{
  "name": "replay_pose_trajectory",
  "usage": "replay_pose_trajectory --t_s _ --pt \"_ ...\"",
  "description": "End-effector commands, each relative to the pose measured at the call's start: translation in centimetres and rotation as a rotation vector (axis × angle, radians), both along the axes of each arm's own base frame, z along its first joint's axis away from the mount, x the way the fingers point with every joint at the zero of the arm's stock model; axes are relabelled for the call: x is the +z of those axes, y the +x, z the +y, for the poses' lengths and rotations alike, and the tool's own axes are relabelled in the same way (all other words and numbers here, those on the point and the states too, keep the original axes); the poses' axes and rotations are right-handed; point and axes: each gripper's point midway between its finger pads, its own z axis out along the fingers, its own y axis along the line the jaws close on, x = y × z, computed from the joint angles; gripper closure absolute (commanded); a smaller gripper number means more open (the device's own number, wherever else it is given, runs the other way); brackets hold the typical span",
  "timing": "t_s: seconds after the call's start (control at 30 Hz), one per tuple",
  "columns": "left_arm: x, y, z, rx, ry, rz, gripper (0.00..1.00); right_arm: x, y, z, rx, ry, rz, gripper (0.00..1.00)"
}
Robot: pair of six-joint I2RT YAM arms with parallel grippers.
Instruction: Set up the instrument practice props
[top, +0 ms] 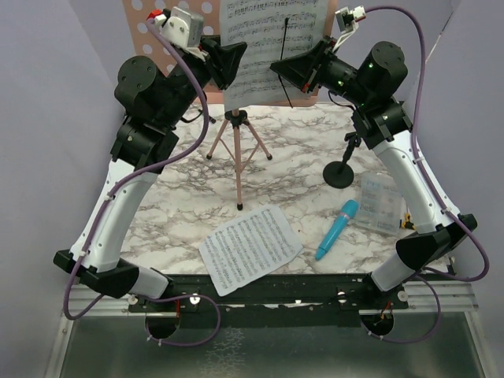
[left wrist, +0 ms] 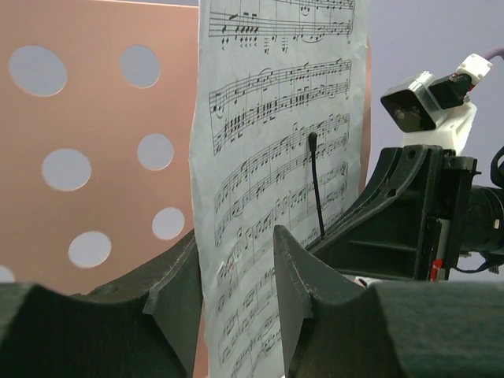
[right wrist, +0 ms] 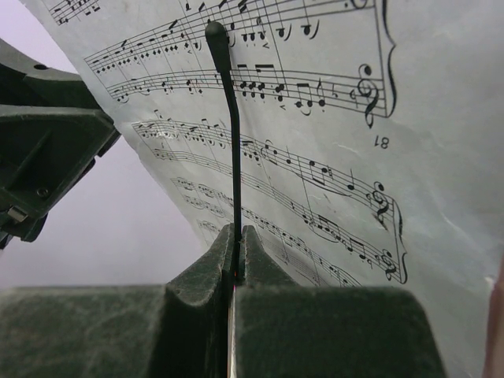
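Closest to you, a loose white sheet-music page (top: 250,248) lies flat on the marble table (top: 181,205) near its front edge. The bright blue toy microphone (top: 337,229) lies just to its right, not touching it. A little farther back on the right you have a clear plastic box (top: 380,203). Beside that, toward the middle, the small black round-based mic stand (top: 340,172) stands upright.

Farther back, the pink perforated music stand (top: 134,35) is up on its tripod legs (top: 236,153), with a second page (top: 272,47) resting against its panel. Your left gripper (left wrist: 236,272) has its fingers parted to a middling gap, and that page's lower part runs between them. You cannot tell whether the paper touches either finger. Your right gripper (right wrist: 239,236) is pinched tight on a thin black stick (right wrist: 224,118), which rises upright in front of the printed face of the page.
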Motion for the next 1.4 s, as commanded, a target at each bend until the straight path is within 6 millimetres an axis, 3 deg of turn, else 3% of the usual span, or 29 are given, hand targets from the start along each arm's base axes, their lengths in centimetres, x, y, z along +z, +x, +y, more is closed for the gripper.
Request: replay_pose_trajectory --t_s 0.0,0.27,0.7,1.37 --pt "0.5 -1.1 2.4 0.082 -0.014 -0.025 0.60 1.2 -1.8 -0.1 0.033 0.005 -0.047 1.00" --pt "-1.9 -1.2 3.0 0.109 0.004 0.020 0.65 1.2 -2.0 -0.1 0.037 0.007 -0.043 1.00" --pt "-1.4 -0.8 1.2 0.028 -0.011 0.021 1.00 1.5 -2.3 -0.2 0.041 0.011 -0.049 1.00" --pt "0.3 -1.8 -0.7 -0.109 -0.094 -0.006 1.00 1.9 -2.7 -0.2 0.055 0.024 -0.053 0.99"
